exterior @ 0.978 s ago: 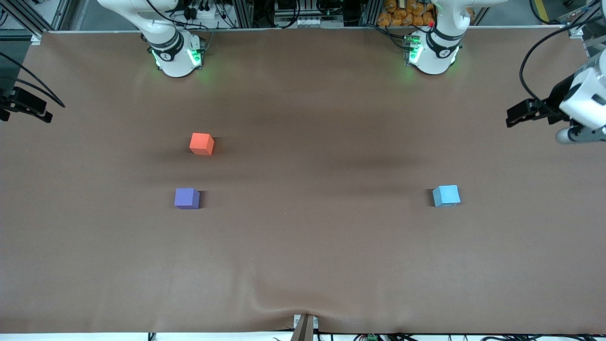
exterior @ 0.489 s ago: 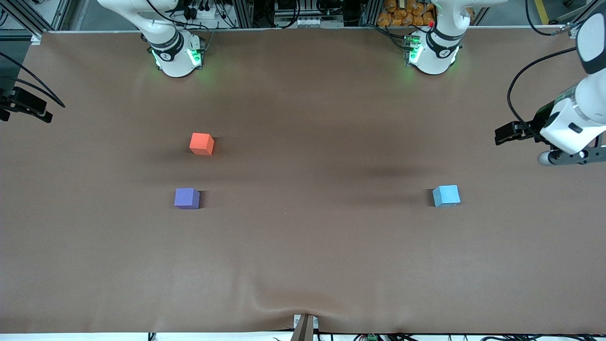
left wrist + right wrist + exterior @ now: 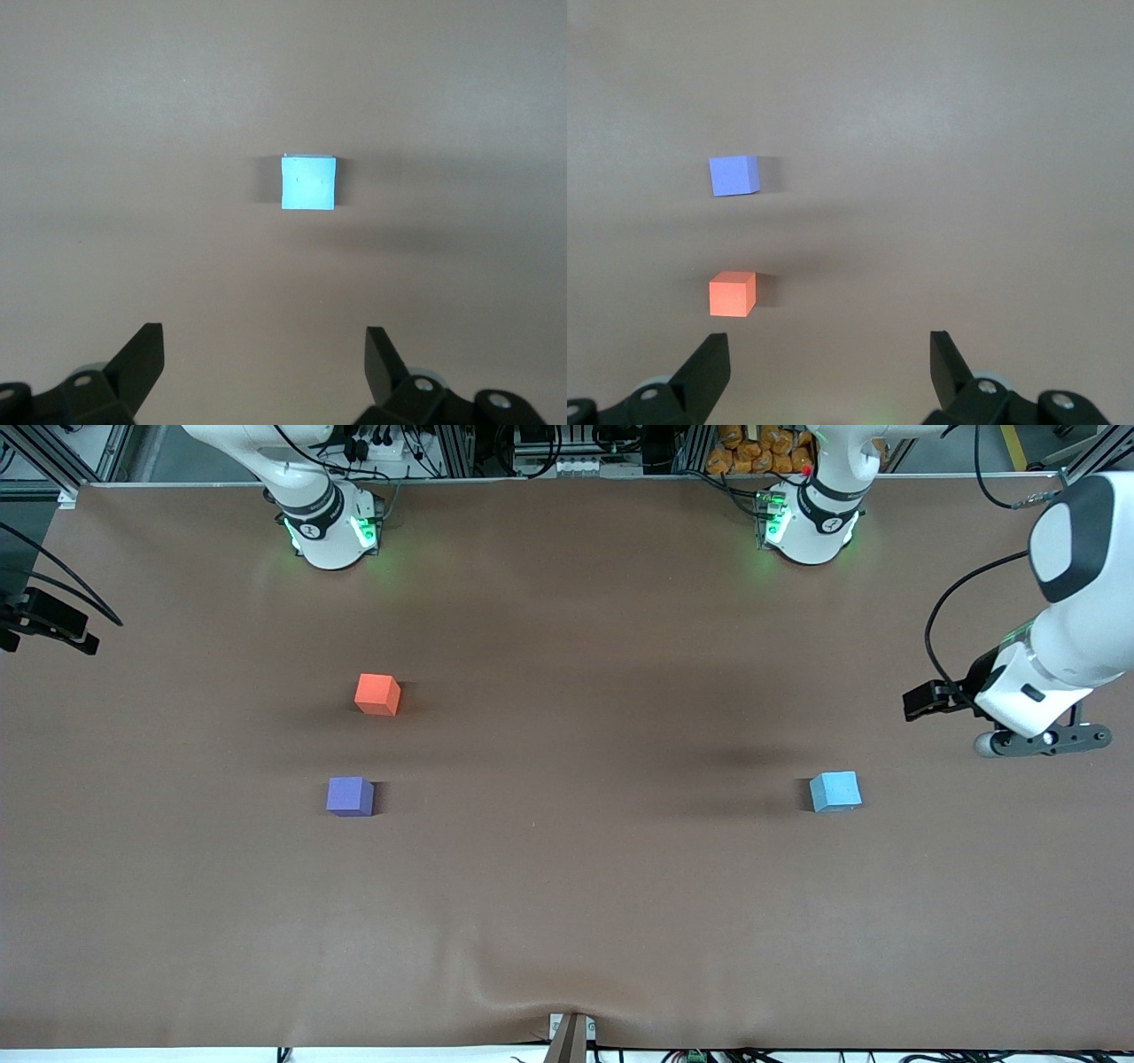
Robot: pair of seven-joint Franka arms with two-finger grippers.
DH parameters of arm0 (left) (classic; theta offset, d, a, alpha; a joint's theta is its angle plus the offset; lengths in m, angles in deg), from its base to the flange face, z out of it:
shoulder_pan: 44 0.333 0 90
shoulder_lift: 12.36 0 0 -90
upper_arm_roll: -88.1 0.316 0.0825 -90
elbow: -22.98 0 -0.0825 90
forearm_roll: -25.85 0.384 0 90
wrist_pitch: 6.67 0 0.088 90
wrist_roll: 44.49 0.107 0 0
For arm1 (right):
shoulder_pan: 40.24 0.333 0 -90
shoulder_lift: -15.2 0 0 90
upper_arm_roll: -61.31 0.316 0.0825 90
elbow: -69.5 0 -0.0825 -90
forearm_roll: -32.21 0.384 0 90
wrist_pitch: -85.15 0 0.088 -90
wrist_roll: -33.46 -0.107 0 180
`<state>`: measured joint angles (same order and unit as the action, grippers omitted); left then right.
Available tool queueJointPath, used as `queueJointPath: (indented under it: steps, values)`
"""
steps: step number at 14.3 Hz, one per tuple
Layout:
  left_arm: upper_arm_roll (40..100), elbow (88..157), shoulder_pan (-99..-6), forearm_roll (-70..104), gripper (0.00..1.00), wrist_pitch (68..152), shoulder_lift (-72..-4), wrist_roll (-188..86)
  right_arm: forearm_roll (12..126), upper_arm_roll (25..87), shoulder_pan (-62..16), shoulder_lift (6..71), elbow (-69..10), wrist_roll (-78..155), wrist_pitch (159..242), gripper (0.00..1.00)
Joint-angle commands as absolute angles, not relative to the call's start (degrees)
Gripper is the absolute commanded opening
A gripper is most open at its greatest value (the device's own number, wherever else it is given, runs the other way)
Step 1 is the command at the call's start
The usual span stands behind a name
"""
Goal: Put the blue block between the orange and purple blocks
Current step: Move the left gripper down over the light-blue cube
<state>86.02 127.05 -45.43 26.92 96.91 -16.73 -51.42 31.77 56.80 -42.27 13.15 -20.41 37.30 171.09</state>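
Note:
The blue block (image 3: 835, 791) sits on the table toward the left arm's end; it also shows in the left wrist view (image 3: 309, 181). The orange block (image 3: 377, 693) and the purple block (image 3: 350, 795) sit apart toward the right arm's end, the purple one nearer the front camera. Both show in the right wrist view, orange (image 3: 732, 294) and purple (image 3: 733, 175). My left gripper (image 3: 1041, 741) hangs over bare table between the blue block and the table's end; its jaws (image 3: 264, 345) are open and empty. My right gripper (image 3: 828, 350) is open and empty, high above the table.
The brown table cover (image 3: 567, 886) has a small wrinkle at the front edge. The two arm bases (image 3: 330, 522) (image 3: 811, 518) stand along the back edge. A black part of the right arm (image 3: 49, 620) shows at the table's end.
My left arm has swung down and inward over the table, closer to the blue block. The blocks and the right arm have not moved.

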Motion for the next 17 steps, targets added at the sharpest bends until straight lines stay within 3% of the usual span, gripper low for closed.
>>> queueJointPath:
  steps: [1, 10, 17]
  values:
    - [86.08, 130.46, -45.32, 25.85, 1.0, 100.55, -15.88, -50.64, 32.65, 57.0, -42.96, 13.09, -20.32, 37.86, 170.67, 1.0]
    - [85.82, 132.22, -45.84, 25.85, 1.0, 104.42, -19.3, -50.55, 32.65, 57.0, -43.05, 13.0, -20.32, 37.86, 170.58, 1.0]
    - [85.03, 132.14, -45.84, 25.77, 1.0, 111.62, -27.29, -51.34, 32.65, 57.0, -43.05, 13.09, -20.32, 37.94, 170.5, 1.0]
